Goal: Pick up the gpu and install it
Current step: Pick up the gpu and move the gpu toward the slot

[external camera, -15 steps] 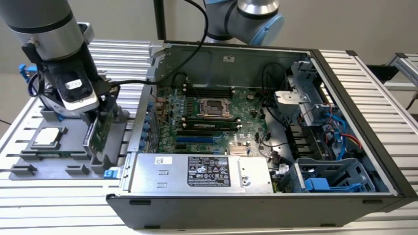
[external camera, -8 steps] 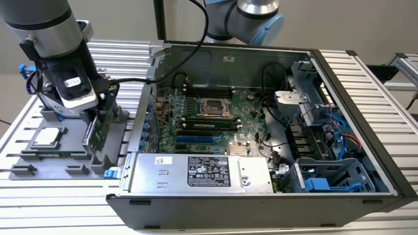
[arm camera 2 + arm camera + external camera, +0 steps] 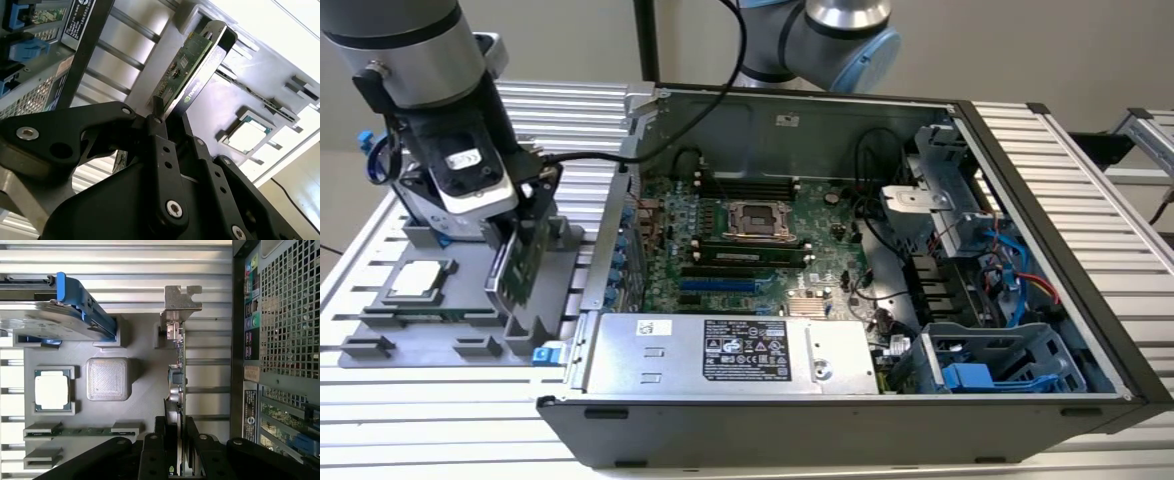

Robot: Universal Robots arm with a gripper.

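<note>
The gpu point(image 3: 520, 268) stands on edge over the grey parts tray point(image 3: 467, 310), at the exterior view's left beside the open computer case point(image 3: 1014, 180). Its green board point(image 3: 186, 67) and dark shroud face show in the second wrist view. In the first wrist view the card's edge point(image 3: 178, 371) runs up to the silver end bracket point(image 3: 180, 299). My gripper point(image 3: 507, 235) comes down on the card from above. Both wrist views show the black fingers point(image 3: 161, 150) closed on the card's middle, gripper point(image 3: 175, 424) shut on it. Whether the card rests in its holder or hangs just above cannot be told.
On the tray lie a processor point(image 3: 51, 391), a hard drive with blue rails point(image 3: 65, 315) and a memory stick point(image 3: 82, 431). Inside the case sit the motherboard point(image 3: 747, 240), the power supply point(image 3: 720, 352) and a blue drive cage point(image 3: 987, 360). The case's rear wall point(image 3: 285, 340) stands close beside the card.
</note>
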